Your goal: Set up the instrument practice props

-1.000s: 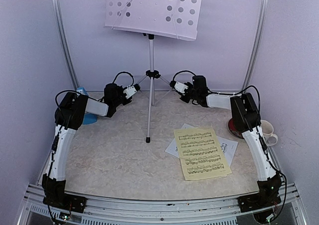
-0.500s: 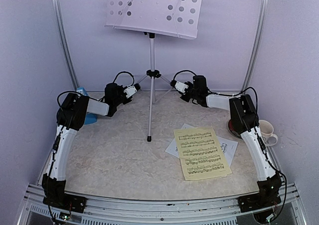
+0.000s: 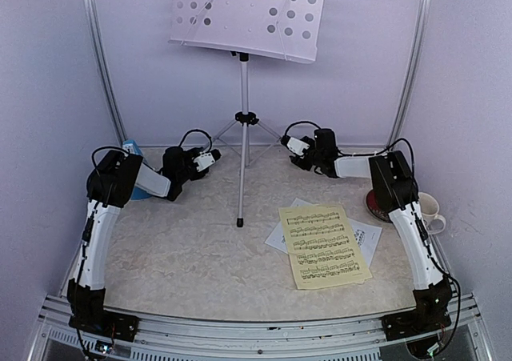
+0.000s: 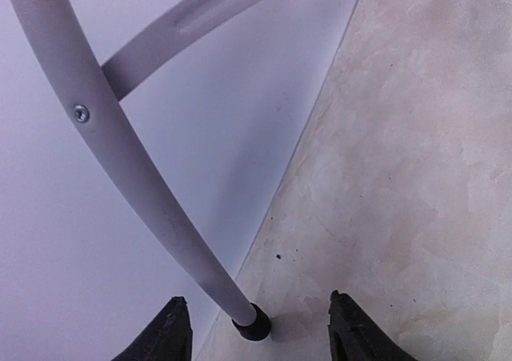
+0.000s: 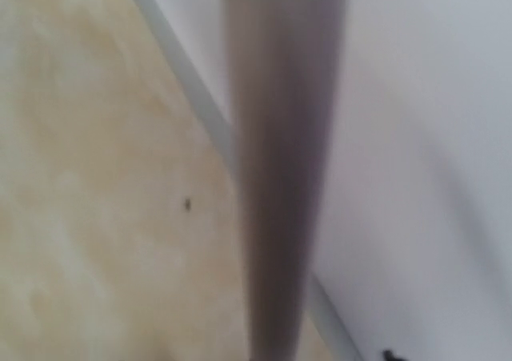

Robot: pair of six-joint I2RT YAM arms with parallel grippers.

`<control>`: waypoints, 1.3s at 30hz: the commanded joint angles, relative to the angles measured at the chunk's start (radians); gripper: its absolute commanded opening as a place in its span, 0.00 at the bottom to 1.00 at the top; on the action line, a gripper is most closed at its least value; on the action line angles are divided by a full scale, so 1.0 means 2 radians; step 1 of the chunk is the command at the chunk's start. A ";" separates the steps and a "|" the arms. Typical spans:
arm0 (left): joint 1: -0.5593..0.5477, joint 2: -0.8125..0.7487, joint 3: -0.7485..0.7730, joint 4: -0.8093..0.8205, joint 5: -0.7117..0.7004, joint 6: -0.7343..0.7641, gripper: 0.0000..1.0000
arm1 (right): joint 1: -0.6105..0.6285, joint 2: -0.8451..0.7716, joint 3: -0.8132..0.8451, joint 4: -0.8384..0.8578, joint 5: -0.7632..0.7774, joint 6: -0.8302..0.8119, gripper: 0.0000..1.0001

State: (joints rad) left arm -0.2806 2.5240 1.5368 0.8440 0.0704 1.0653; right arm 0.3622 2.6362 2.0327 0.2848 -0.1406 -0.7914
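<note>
The silver tripod music stand [image 3: 242,121] stands at the back middle, its white perforated desk [image 3: 248,13] high up. My left gripper [image 3: 213,156] is open at the stand's left rear leg; in the left wrist view that leg's black foot [image 4: 254,322] sits between the fingertips [image 4: 170,333], touching neither. My right gripper [image 3: 288,143] is at the right rear leg [image 5: 280,177], which is blurred; one fingertip [image 5: 390,354] shows well off it. The yellow sheet [image 3: 324,245] lies over the white sheet [image 3: 370,237]. The blue metronome [image 3: 133,148] peeks out behind the left arm.
A white patterned mug [image 3: 430,211] and a dark red disc [image 3: 373,206] sit at the right edge, beside the right arm. Pale walls close the back and sides. The stand's front leg foot [image 3: 238,224] rests mid-table.
Both grippers have opened, let go of the tripod's rear legs and drawn back a little outward. The stand has not moved.
</note>
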 commanded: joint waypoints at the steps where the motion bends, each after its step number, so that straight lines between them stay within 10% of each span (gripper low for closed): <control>1: -0.011 -0.043 -0.046 -0.010 0.002 -0.018 0.61 | 0.008 -0.064 -0.041 0.035 0.021 0.009 0.71; 17: -0.074 -0.264 -0.204 -0.042 -0.057 -0.345 0.71 | 0.027 -0.230 -0.162 -0.023 -0.007 0.205 0.95; 24: -0.076 -0.316 -0.171 -0.212 0.017 -0.497 0.69 | 0.027 -0.310 -0.237 -0.039 -0.090 0.347 0.92; 31: -0.096 -0.375 -0.337 -0.099 0.104 -0.603 0.68 | 0.027 -0.365 -0.341 -0.010 -0.138 0.418 0.89; 39: -0.141 -0.336 -0.352 -0.049 0.116 -0.631 0.66 | 0.029 -0.450 -0.384 0.008 -0.208 0.598 0.87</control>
State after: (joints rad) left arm -0.5297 1.8118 0.8242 0.6197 0.2634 -0.1238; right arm 0.4107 1.8557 1.2686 0.2569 -0.4698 0.1383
